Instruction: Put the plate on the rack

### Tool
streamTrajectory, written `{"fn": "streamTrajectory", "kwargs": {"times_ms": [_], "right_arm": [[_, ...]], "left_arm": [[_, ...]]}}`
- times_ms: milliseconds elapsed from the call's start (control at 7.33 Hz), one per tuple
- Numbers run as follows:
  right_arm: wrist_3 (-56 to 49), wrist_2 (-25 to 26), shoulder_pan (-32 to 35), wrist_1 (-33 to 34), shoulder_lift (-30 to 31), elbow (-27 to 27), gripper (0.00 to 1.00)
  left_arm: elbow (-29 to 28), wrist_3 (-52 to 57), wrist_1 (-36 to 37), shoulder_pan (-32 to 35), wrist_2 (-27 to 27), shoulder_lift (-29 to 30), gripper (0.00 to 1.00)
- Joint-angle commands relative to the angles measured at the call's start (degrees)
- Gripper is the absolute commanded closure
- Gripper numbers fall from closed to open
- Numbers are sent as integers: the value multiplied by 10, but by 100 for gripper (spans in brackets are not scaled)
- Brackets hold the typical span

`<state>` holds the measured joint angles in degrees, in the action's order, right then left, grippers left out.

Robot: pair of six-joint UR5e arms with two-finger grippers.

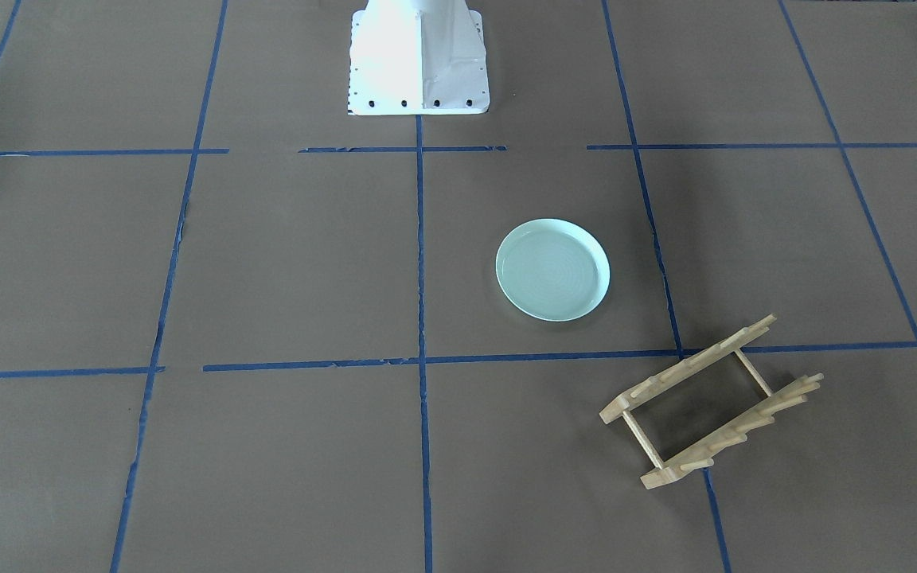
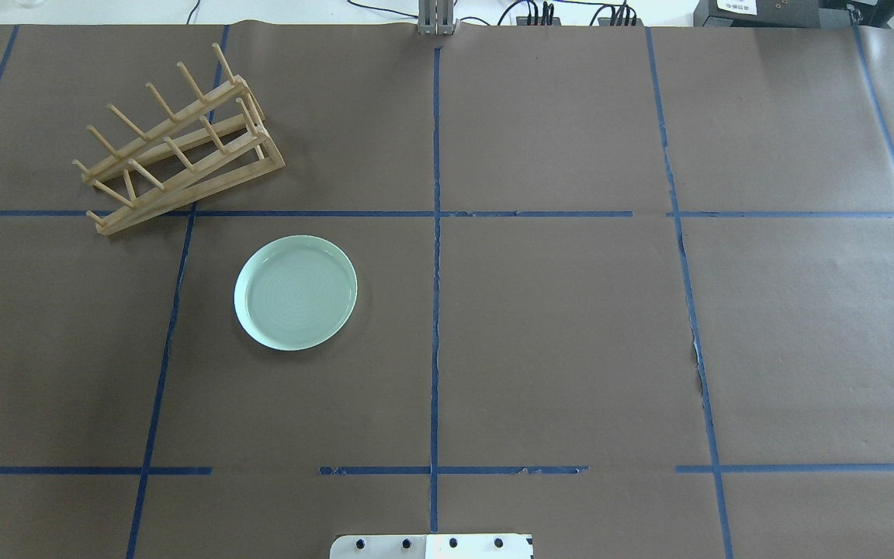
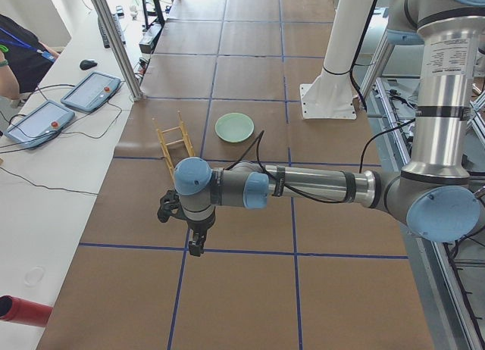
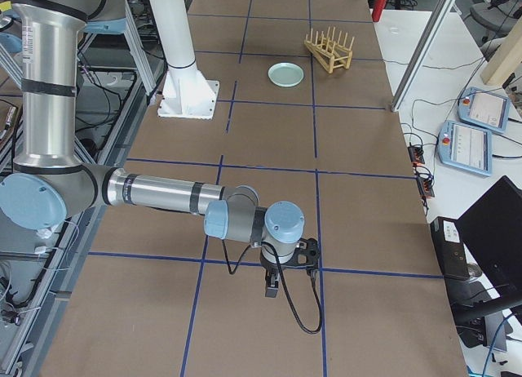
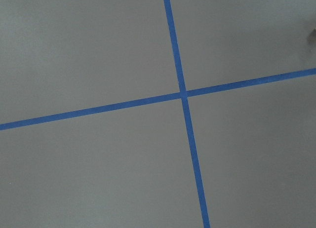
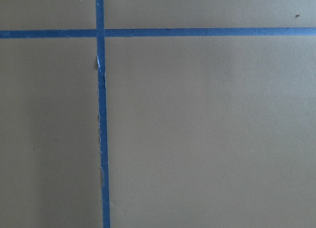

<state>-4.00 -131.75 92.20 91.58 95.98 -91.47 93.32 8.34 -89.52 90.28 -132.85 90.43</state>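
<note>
1. At the table's far left end, the left gripper hangs fingers-down over the table on a forearm stretched out level. It shows only in the left side view, so I cannot tell how far its jaws are parted. Nothing is seen in its grasp. Its wrist camera shows only brown paper and a crossing of blue tape.
2. Next comes the rack, standing on its 2 rails with the pegs pointing up. It sits askew to the tape grid, across 2 of the blue lines, in the far left part of the overhead view.
3. Just right of the rack and nearer the robot lies the plate. It is flat on the paper with its rim up, near the rack but apart from it and not yet on it. It sits inside 1 grid square and touches no tape line. In the front-facing view the plate is at centre-right and the rack is below and right of it.
4. At the middle, the white robot base stands on the centre tape line at the table's near edge.
5. At the far right end, the right gripper points down over a tape line, well apart from the plate and the rack. It shows only in the right side view, so I cannot tell its opening. Its wrist camera shows another tape crossing.
</note>
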Motion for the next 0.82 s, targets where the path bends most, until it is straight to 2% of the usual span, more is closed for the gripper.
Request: {"fn": "streamTrajectory", "kwargs": {"times_ms": [0, 136, 273, 409, 682], "right_arm": [[0, 0, 0, 0, 0, 1, 0], [0, 0, 0, 0, 0, 1, 0], [0, 0, 0, 0, 0, 0, 0], [0, 0, 0, 0, 0, 0, 0], [0, 0, 0, 1, 0, 1, 0]], "left_arm": [[0, -2, 0, -1, 0, 1, 0], [5, -19, 0, -2, -3, 11, 0], [9, -95, 0, -6, 0, 40, 0], [33, -135, 1, -35, 0, 49, 0], [146, -277, 0, -111, 1, 53, 0]]}}
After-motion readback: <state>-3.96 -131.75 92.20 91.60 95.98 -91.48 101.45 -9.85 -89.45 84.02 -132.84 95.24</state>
